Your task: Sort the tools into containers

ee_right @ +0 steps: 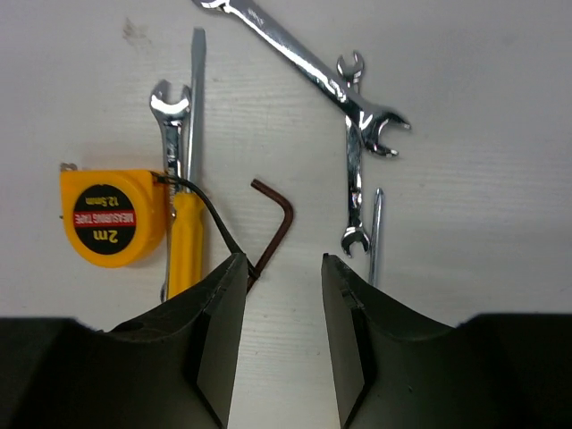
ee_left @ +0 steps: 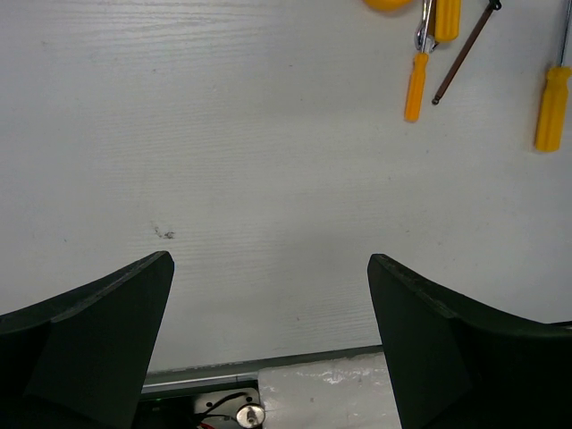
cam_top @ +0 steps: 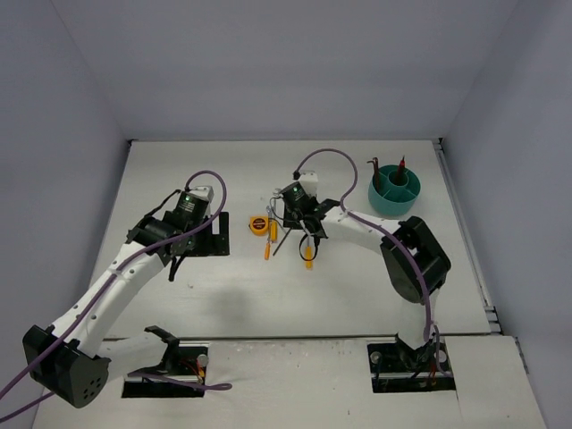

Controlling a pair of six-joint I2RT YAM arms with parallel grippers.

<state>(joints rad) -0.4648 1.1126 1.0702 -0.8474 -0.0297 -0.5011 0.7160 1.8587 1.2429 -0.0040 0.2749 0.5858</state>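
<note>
While two red-handled tools (cam_top: 402, 165) already stand in the teal cup (cam_top: 393, 204) at the far right of the surface (cam_top: 179, 179), most of the tools lie loose in a cluster near the middle, so the sorting looks to be at an early stage. The right pincer (ee_right: 283, 266) hangs low over that cluster, its jaws partly open and holding nothing. Just ahead of the gap lies the dark hex key (ee_right: 273, 223), its long leg running toward the left finger; this looks like the pick being lined up. Close on its left are an orange screwdriver (ee_right: 186, 241) and the yellow tape measure (ee_right: 112, 217), whose black cord trails toward the hex key. To the right lie silver wrenches (ee_right: 355, 161) and a second screwdriver's thin shaft (ee_right: 376, 228). The left pincer (ee_left: 270, 259) is wide open and empty over bare surface, apart from the tools.

The next move probably calls for a slight shift left so the key's long leg sits centred between the jaws, then a descent and a close. The key is thin and lies flat, so the fingertips must reach right down; the cord and the screwdriver handle beside it could get caught too.
</note>
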